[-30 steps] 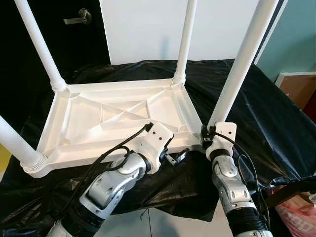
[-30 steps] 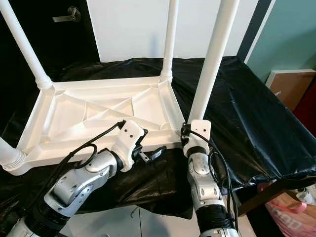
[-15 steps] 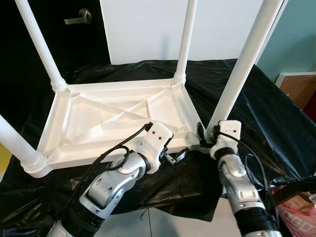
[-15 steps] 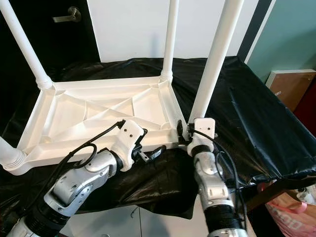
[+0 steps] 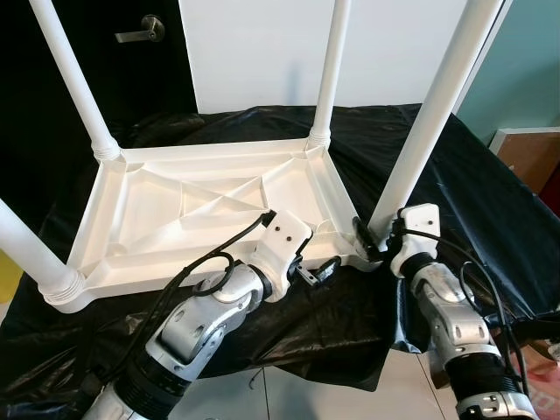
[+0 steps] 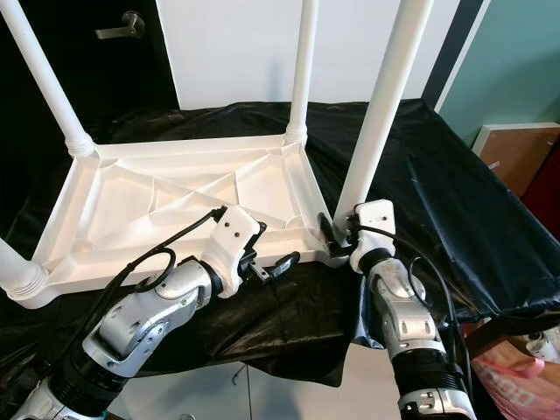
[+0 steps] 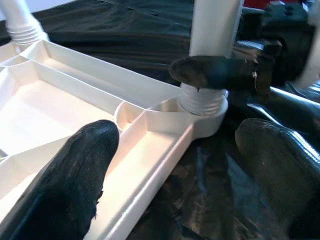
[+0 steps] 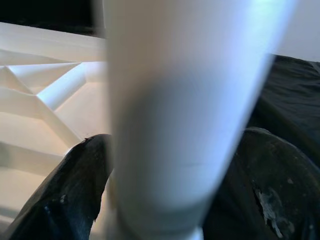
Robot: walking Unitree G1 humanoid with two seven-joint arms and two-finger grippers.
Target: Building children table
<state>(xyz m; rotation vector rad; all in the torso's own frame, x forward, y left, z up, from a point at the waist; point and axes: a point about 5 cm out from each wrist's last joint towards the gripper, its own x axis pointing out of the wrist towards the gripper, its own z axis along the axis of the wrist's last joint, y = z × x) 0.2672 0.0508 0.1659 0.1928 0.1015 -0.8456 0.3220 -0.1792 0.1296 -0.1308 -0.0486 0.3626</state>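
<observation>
A white plastic children's table [image 5: 175, 219] lies upside down on a black cloth, its legs pointing up. My right gripper [image 5: 372, 243] is at the base of the near right leg [image 5: 420, 149], where the leg meets the corner socket. In the right wrist view its fingers [image 8: 75, 190] sit on either side of that leg [image 8: 185, 100], open around it. My left gripper [image 5: 313, 273] is open at the table's near rim [image 7: 150, 170], one finger [image 7: 75, 175] over the inside and the other over the cloth.
The black cloth [image 5: 490, 201] drapes over the supporting surface and hangs off the front. A dark door with a handle [image 5: 140, 31] is at the back left. A brown board [image 5: 529, 153] and a pink bag [image 5: 542, 367] are to the right.
My right wrist has swung to the right around the near right leg while its fingers stayed at the leg's base. The left gripper has barely moved.
</observation>
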